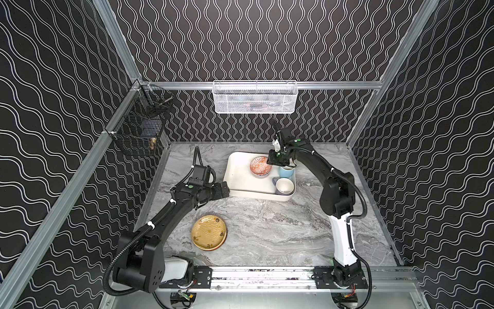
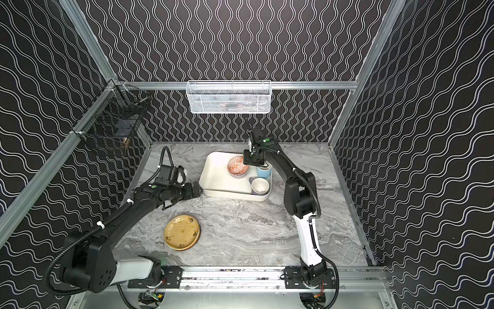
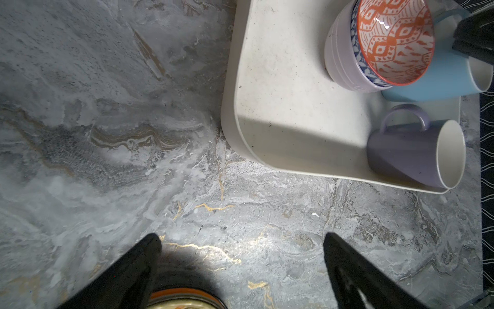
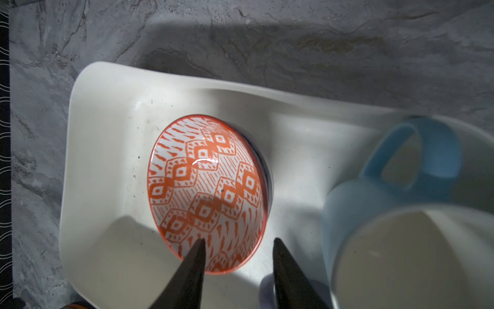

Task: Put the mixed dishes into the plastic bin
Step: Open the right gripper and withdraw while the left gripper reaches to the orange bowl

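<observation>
Right gripper (image 4: 238, 240): fingers part-open astride bowl (image 4: 203, 187) rim, nothing held. Hazard: retreat may snag rim, tip bowl onto blue mug (image 4: 374, 214). Left gripper (image 3: 240, 236): wide, empty.

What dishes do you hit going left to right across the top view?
tan-gold plate → orange-white patterned bowl → lavender mug. Skipped: light-blue mug, which overlaps the lavender mug sideways.

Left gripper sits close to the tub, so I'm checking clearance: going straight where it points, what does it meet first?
Probably the near corner of the plastic bin, just ahead of the left gripper; height is hard to judge.
</observation>
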